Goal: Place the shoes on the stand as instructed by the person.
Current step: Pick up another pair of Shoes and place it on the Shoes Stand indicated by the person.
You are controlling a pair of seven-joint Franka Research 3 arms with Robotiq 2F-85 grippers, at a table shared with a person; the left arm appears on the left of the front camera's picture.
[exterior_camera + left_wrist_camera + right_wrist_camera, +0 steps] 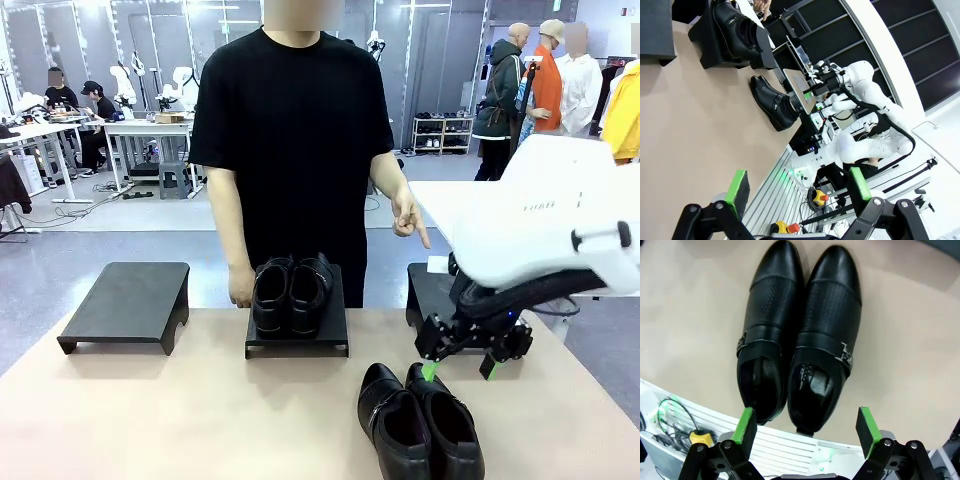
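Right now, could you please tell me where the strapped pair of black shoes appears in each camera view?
Front view: the strapped pair lies at the bottom, right of centre.
Left wrist view: upper left of centre.
Right wrist view: centre, toes toward the top.
Shared landmark: the beige table beneath the pair.
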